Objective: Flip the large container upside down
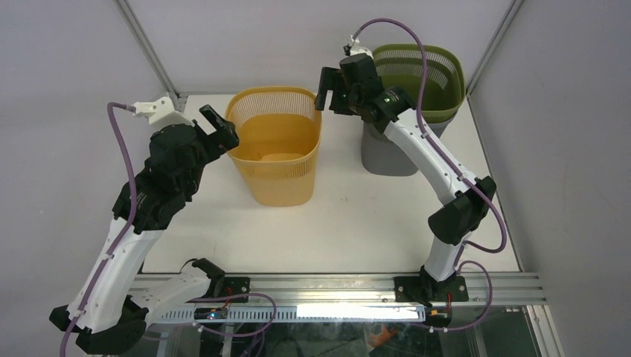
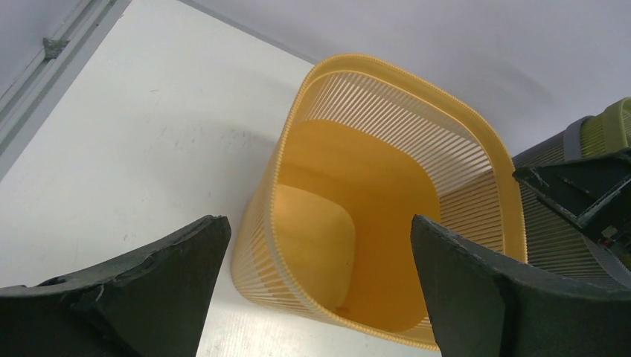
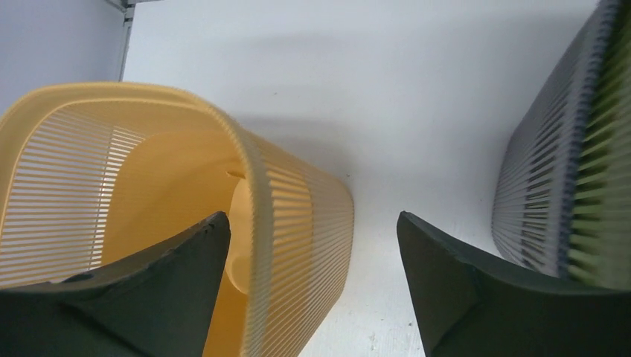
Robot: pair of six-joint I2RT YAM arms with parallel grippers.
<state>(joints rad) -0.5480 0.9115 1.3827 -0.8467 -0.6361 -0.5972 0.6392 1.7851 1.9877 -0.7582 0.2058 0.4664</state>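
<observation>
Baskets on the white desk (image 1: 357,223), and the one that matters is the yellow basket (image 1: 275,160), the large container. It stands upright at the middle of the desk, mouth up, base flat on the surface.

Left arm first. It climbs from its base at the near left corner and leans forward and inward, wrist bent toward the basket. Left pincer (image 1: 219,128) hangs just beside the basket's left rim with fingers spread wide and nothing between them. From its wrist camera, the left pincer (image 2: 316,223) looks at a slant into the yellow basket (image 2: 357,171), both dark fingers framing the open mouth.

Over to the right arm. It rises from the near right base, elbow pushed out to the right, and the forearm then slants back and to the left across the desk. Right pincer (image 1: 335,93) sits at the basket's right rim, jaws apart and gripping nothing. In its wrist view, the right pincer (image 3: 312,217) has the rim of the yellow basket (image 3: 298,223) running down between its fingers, closer to the left one. Whether it touches, I cannot tell.

Behind that arm, at the far right of the desk, a green basket (image 1: 439,82) sits nested in a grey basket (image 1: 383,156), well apart from the yellow one.
</observation>
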